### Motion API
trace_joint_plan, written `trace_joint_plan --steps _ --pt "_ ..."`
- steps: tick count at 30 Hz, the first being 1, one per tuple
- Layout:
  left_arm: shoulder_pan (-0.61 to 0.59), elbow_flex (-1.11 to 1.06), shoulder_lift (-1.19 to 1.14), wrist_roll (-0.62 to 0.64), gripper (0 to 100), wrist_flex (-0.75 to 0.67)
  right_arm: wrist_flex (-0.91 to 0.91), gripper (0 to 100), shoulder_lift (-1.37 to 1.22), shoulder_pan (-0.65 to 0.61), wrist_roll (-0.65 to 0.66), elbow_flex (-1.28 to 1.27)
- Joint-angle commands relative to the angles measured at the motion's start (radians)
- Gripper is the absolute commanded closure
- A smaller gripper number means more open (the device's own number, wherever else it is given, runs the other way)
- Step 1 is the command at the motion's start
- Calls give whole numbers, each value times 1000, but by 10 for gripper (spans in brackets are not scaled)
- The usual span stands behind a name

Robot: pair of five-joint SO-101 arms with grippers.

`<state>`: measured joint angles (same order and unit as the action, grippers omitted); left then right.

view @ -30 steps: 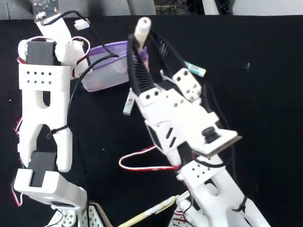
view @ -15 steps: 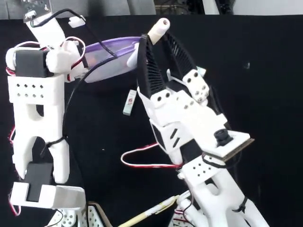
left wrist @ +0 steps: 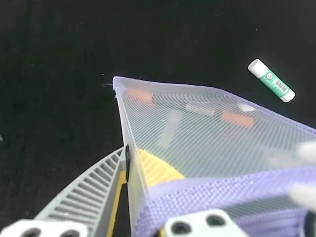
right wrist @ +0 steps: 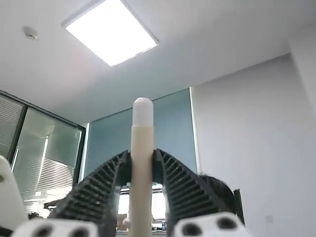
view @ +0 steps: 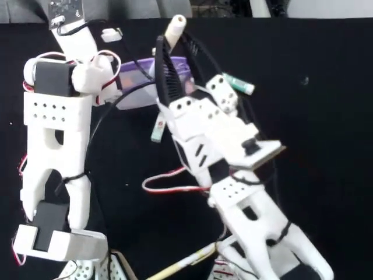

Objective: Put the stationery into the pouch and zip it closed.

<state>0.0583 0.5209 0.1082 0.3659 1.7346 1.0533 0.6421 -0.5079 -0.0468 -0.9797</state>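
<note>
There, pen upright in right tool, near pouch.

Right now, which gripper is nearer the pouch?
Left. The left gripper is clamped on the edge of the pouch; the right gripper holds a pen upright close by.

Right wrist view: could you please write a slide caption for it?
Right gripper shut on a cream pen, its rounded tip aimed at the lit ceiling.

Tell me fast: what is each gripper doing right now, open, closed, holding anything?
Left gripper: closed on the edge of the pouch.
Right gripper: closed on a cream pen, which points upward.
</note>
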Motion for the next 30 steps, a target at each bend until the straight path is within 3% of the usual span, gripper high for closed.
trace_joint_plan --steps 1,16,26,30 --pt "8 10 49 11 970 -3 23 987 -24 46 -3 71" --pt "8 16 49 11 970 -6 17 987 -128 80 -5 25" --pt "-82 54 49 11 970 -6 17 982 -272 34 -5 30" --pt "-81 54 49 11 970 -6 17 875 -282 12 -5 27"
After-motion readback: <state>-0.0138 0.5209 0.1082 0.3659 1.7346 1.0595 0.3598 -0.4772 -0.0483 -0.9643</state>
